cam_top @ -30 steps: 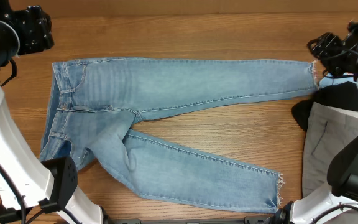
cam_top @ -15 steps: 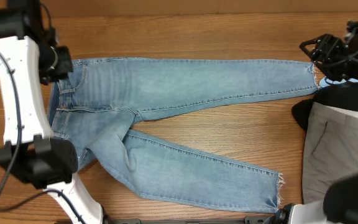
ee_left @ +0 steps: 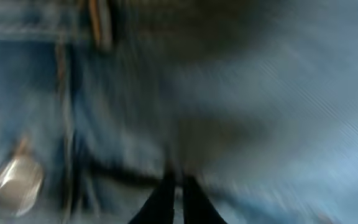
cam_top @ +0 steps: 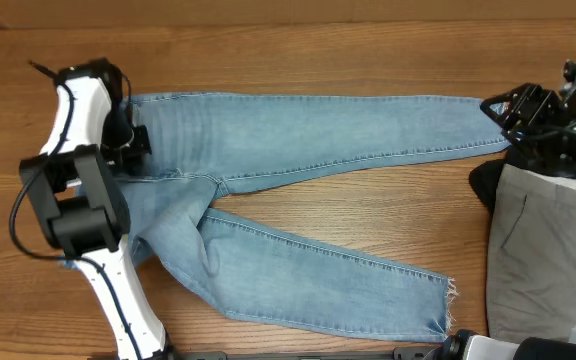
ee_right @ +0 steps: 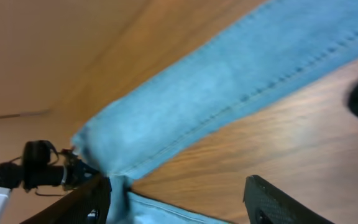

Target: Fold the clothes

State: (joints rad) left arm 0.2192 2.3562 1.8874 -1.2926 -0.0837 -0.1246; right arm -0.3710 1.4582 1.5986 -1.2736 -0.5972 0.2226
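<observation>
Light-blue jeans (cam_top: pixel 298 140) lie flat across the table, waist to the left and both legs running right. My left gripper (cam_top: pixel 131 140) is down on the waistband. In the blurred left wrist view its fingers (ee_left: pixel 176 186) are pressed together into the denim (ee_left: pixel 260 93) beside a metal button (ee_left: pixel 17 180). My right gripper (cam_top: pixel 498 108) hovers at the upper leg's frayed hem. In the right wrist view it stands open (ee_right: pixel 179 199), wide above the wood, with its left finger (ee_right: pixel 89 202) well above the denim leg (ee_right: pixel 229 87).
Grey trousers (cam_top: pixel 543 250) lie at the right edge, with a black garment (cam_top: pixel 488 185) on their upper end, just below the right gripper. The lower jeans leg ends in a frayed hem (cam_top: pixel 448 305) near the front edge. Bare wood shows between the legs.
The left arm has swung in from the left edge onto the waistband and its jaws have closed. The right gripper has risen and shifted toward the front.
</observation>
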